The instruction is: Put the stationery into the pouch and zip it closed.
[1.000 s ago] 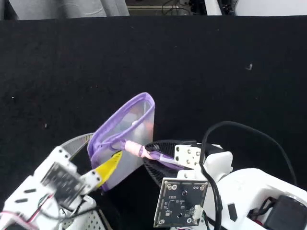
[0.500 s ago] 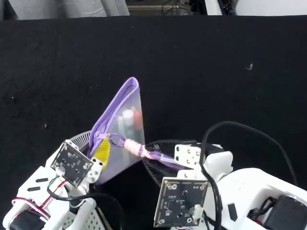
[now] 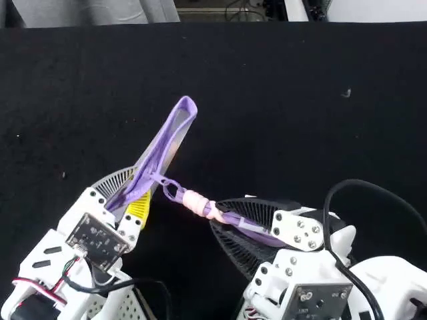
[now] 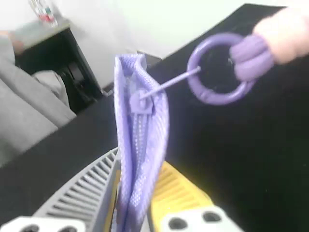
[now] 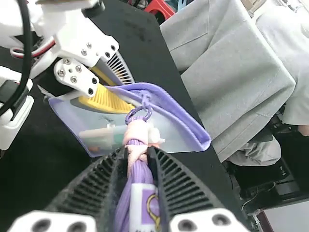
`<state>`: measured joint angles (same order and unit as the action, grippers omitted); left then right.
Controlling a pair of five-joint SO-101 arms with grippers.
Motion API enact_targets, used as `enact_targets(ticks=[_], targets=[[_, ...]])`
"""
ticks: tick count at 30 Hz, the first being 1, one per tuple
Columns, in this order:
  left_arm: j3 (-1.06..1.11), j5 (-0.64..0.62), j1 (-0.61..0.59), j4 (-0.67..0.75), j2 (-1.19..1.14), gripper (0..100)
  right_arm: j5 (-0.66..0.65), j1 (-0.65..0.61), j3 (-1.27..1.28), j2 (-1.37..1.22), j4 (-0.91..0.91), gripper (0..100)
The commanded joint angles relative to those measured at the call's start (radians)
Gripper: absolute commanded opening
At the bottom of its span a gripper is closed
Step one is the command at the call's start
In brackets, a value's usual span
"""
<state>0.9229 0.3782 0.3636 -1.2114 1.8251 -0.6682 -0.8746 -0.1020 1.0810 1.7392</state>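
Two clamps: left tool [image 3: 131, 195] on purple-edged clear pouch [image 3: 167, 137], right tool [image 5: 137, 154] on tassel [image 5: 137, 133].

**A robotics lab bench in a work room**

The tabletop [image 3: 300, 100] is covered in plain black cloth, a staged test surface rather than household furniture. At its near edge sit the left arm [image 3: 60, 267] and the right arm [image 3: 353, 280]. Both are small white machines with visible screws. A bare circuit board [image 3: 93, 239] is mounted on the left one, and a loose black cable [image 3: 360, 197] loops over the right. The right tool [image 3: 220, 215] is ribbed black plastic. Beyond the tabletop's far edge hang grey fabric [image 3: 87, 10] and what look like cables [image 3: 233, 8] in a dark recess. Beside the tabletop stands a dark cabinet [image 4: 53, 63] with a small bottle [image 4: 43, 12] on top, against a bare white wall [image 4: 159, 19].
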Motion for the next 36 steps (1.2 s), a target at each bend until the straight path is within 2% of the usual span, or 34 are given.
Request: enact_targets(ticks=[1, 8, 13, 22, 36], targets=[[-0.001, 0.021, 0.004, 0.087, 0.002, 3, 0.011, -0.011, -0.028, 0.005, 0.02, 1.1], [0.3, 0.017, 0.005, 0.138, 0.002, 3, 0.044, -0.012, -0.01, 0.004, 0.005, 1.1], [0.334, -0.021, 0.005, 0.144, 0.002, 3, 0.044, 0.003, 0.007, 0.007, -0.044, 1.1], [0.326, -0.063, 0.099, 0.106, 0.002, 3, 0.038, 0.31, 0.073, 0.002, -0.241, 1.1], [0.312, -0.167, 0.102, 0.106, 0.002, 3, 0.038, 0.592, 0.407, 0.001, -0.554, 1.1]])
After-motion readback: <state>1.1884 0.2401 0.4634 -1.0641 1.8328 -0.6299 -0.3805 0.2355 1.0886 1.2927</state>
